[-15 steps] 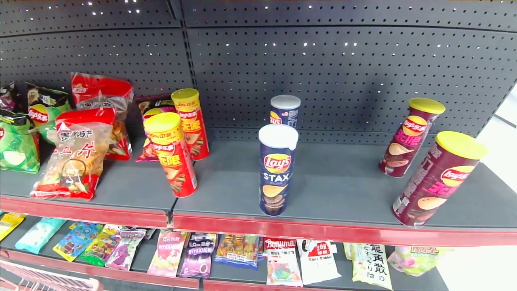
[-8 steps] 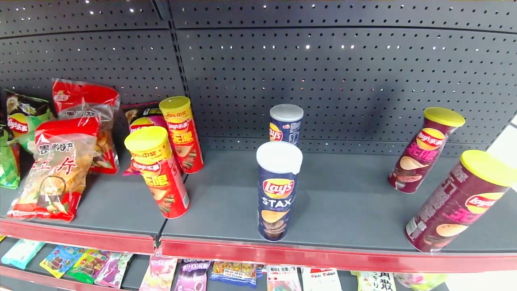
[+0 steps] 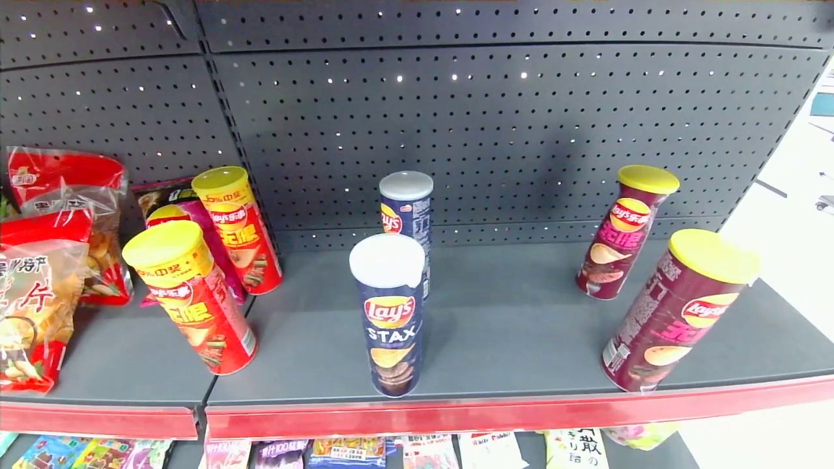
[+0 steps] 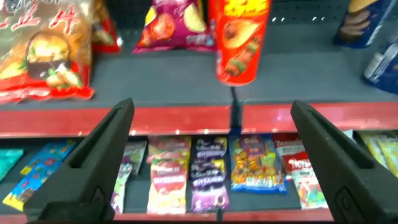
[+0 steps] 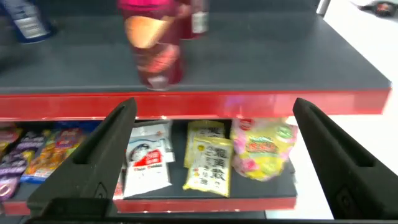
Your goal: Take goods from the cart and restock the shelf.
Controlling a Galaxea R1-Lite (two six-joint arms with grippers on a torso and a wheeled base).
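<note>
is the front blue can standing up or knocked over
Upright. The front blue can stands on its base on the shelf, close to the red front edge, top end up.

Six chip cans stand in three pairs on a dark grey shelf (image 3: pixel 521 326) backed by a perforated panel (image 3: pixel 456 117).

At centre, a front blue can (image 3: pixel 391 319) with a white lid stands near the red front rail (image 3: pixel 456 413), and a rear blue can (image 3: pixel 407 208) stands just behind it by the panel. To the left are a front red can (image 3: pixel 192 299) and a rear red can (image 3: pixel 238 228), both yellow-lidded, with a purple bag (image 3: pixel 171 212) beside the rear one. To the right, a front maroon can (image 3: pixel 677 312) sits at the shelf's edge, with a rear maroon can (image 3: pixel 619 234) apart behind it. Red-topped snack bags (image 3: pixel 39 293) stand at the far left, and small packets (image 3: pixel 345 451) lie on the lower shelf.
</note>
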